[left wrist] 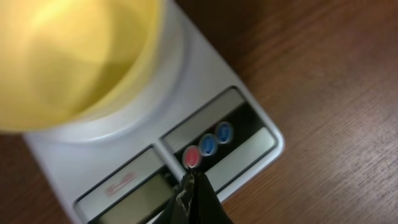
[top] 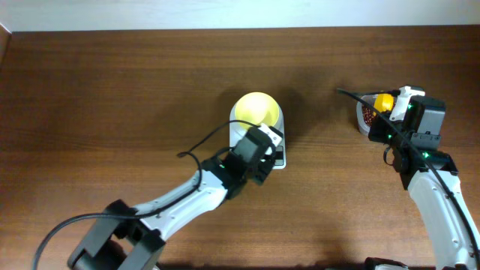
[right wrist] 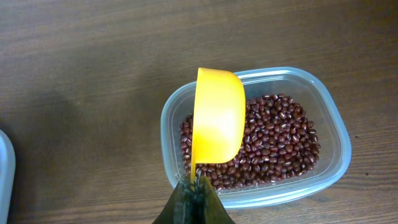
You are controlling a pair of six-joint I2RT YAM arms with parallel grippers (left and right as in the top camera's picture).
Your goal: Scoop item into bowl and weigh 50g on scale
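Observation:
The pale yellow bowl (top: 256, 109) (left wrist: 68, 53) stands empty on the white scale (top: 280, 157) (left wrist: 186, 87) in the table's middle. My left gripper (top: 264, 144) (left wrist: 191, 176) is shut with nothing in it, its tip just below the scale's red button (left wrist: 192, 157). At the right, my right gripper (top: 388, 114) (right wrist: 196, 182) is shut on the handle of the yellow scoop (top: 383, 102) (right wrist: 217, 118). The scoop hangs above the clear container (top: 366, 118) (right wrist: 323, 186) that holds the dark reddish-brown beans (right wrist: 280, 140).
Two blue buttons (left wrist: 216, 138) sit beside the red one, between the scale's grey display (left wrist: 134, 199) and a second panel. Bare brown wood (top: 112, 105) spreads around the scale and the container. A black cable (top: 199, 146) loops off my left arm.

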